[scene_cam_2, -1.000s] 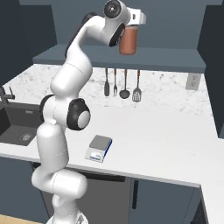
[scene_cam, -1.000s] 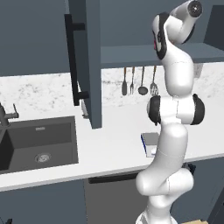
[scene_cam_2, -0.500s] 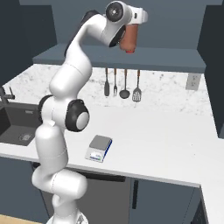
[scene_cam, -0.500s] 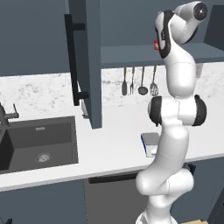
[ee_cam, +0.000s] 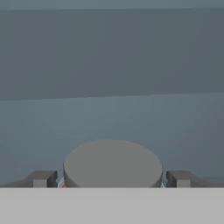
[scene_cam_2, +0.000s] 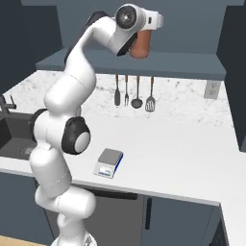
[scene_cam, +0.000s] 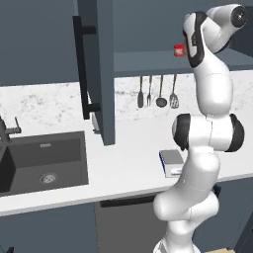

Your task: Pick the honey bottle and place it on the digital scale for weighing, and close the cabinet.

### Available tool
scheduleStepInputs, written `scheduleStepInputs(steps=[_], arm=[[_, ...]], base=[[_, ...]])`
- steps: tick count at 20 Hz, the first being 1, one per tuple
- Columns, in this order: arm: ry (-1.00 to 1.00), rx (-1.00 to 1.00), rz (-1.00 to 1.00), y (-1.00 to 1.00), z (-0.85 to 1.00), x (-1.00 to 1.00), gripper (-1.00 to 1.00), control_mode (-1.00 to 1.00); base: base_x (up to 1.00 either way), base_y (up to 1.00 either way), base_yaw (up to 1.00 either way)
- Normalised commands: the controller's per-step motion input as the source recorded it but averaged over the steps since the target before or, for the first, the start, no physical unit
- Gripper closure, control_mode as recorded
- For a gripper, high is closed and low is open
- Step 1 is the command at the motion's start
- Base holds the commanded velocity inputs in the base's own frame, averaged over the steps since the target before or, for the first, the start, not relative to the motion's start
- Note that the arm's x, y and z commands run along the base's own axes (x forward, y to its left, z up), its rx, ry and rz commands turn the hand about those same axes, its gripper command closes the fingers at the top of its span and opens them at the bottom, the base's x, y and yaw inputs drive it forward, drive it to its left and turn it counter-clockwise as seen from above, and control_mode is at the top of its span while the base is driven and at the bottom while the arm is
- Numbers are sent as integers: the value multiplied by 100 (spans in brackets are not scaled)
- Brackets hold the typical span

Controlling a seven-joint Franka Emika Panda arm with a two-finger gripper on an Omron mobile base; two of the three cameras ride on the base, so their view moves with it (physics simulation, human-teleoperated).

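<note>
The honey bottle (scene_cam_2: 140,45), a reddish-brown jar, is held just off the open cabinet's shelf (scene_cam_2: 187,65). Its grey lid (ee_cam: 112,164) lies between my fingertips (ee_cam: 43,179). My gripper (ee_cam: 112,180) is closed on the jar near its top. The digital scale (scene_cam_2: 109,162) (scene_cam: 170,161) sits on the white counter beside my arm's base. The cabinet's left door (scene_cam: 101,74) stands swung out with its black bar handle (scene_cam: 81,64), and the right door (scene_cam_2: 235,72) is open too.
A small red jar (scene_cam: 178,50) stands on the same shelf. Several utensils (scene_cam_2: 133,91) hang on the wall under the cabinet. A dark sink (scene_cam: 44,158) with a faucet (scene_cam: 7,131) is at the left. An outlet (scene_cam_2: 210,89) is on the backsplash.
The hand has begun to draw back out of the cabinet with the jar. The jar has been lifted a little and tilted.
</note>
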Motion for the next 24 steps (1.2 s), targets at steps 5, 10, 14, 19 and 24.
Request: scheduleStepInputs(steps=[5,10,14,19,24], arm=[[0,0,0,0,0,-93,100,-100],[-4,0,0,0,0,-100,100,-100],[-4,1,0,0,-1,-100,100,-100],[0,0,1,0,-23,-100,100,-100],[0,0,13,0,-51,-93,100,-100]], base=[[0,0,0],[0,0,0],[0,0,0],[0,0,0],[0,0,0]])
